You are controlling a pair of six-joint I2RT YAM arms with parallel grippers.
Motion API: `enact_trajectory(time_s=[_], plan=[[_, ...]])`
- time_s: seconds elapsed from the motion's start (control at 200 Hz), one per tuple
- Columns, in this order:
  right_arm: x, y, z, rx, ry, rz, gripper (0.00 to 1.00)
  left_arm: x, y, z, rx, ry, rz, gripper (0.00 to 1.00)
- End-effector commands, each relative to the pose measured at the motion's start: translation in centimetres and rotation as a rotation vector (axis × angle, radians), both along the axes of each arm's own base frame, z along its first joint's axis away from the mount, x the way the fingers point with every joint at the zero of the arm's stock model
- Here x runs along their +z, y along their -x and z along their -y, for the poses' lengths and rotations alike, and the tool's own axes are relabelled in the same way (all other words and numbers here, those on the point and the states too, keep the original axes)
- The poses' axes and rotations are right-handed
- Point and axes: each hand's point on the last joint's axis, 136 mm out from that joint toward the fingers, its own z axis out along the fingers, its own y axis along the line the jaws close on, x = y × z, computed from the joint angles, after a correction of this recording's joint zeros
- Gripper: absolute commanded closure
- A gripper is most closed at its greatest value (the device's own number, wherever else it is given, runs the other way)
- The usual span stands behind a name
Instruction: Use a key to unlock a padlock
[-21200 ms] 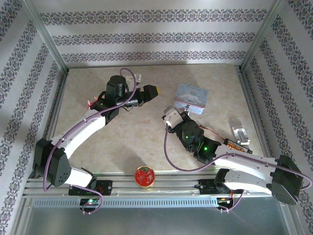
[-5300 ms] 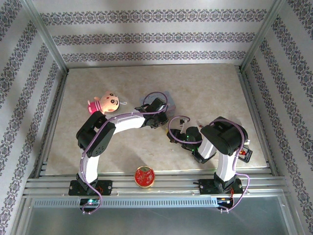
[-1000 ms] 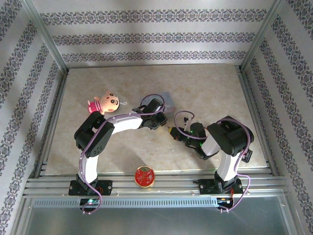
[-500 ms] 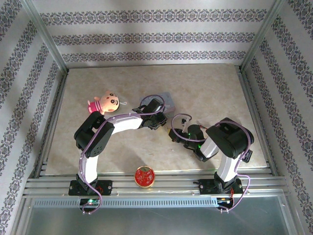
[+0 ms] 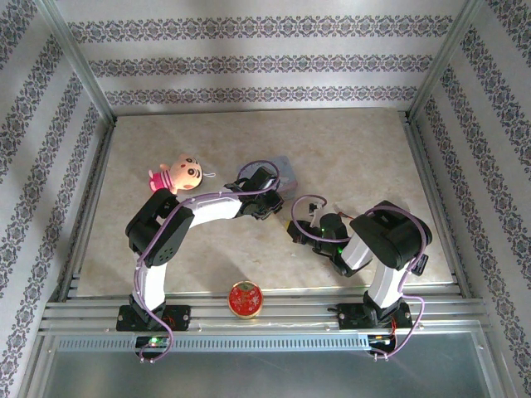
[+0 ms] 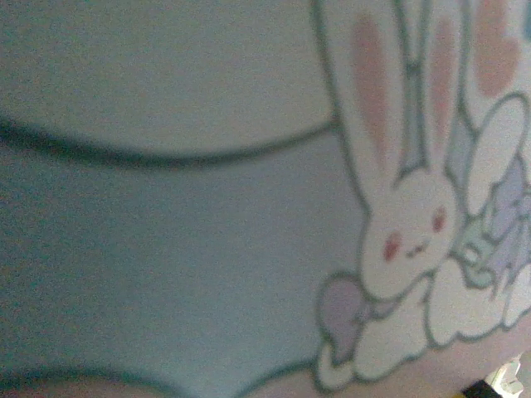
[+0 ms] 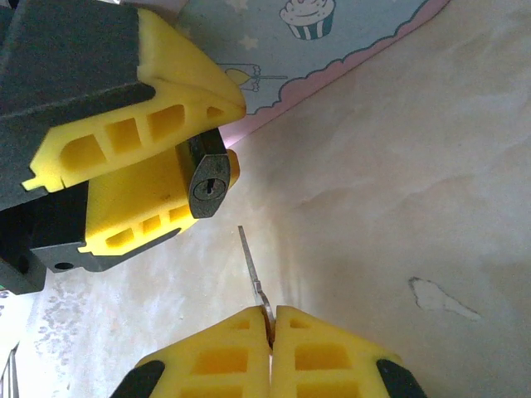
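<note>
Padlock [image 7: 209,184] sits clamped in the left claw [image 7: 211,148], beside the pastel tin [image 7: 332,41], keyhole facing the right claw [image 7: 270,319], which is clenched on the key [image 7: 251,269]; its blade tip points toward the keyhole, just short, not touching

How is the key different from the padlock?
The key is a thin, pale sliver, while the padlock is a chunky dark block with a keyhole. The key is pinched by the right gripper, the padlock by the left gripper. Both are metal, and both are being held. The key's tip points toward the padlock but is not touching it.
</note>
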Motion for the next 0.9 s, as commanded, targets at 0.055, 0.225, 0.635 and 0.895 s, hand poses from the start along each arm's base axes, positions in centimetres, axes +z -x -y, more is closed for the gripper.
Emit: enact_trajectory(time_s=[0.055, 0.225, 0.635, 0.895], plan=[[0.4, 0.6, -0.3, 0.022, -0.037, -0.017, 1.00, 0.9, 0.3, 0.6, 0.004, 0.052, 0.014, 1.00], [0.8, 0.0, -0.7, 0.023, -0.057, -0.007, 1.00, 0.6, 0.5, 0.6, 0.002, 0.052, 0.005, 1.00], [1.8, -1.2, -1.0, 0.004, -0.114, 0.021, 1.00, 0.1, 0.8, 0.7, -0.015, 0.058, -0.007, 1.00], [2.1, -1.6, -0.3, -0.024, -0.117, 0.029, 1.00, 0.3, 0.8, 0.9, -0.024, 0.064, -0.005, 1.00]])
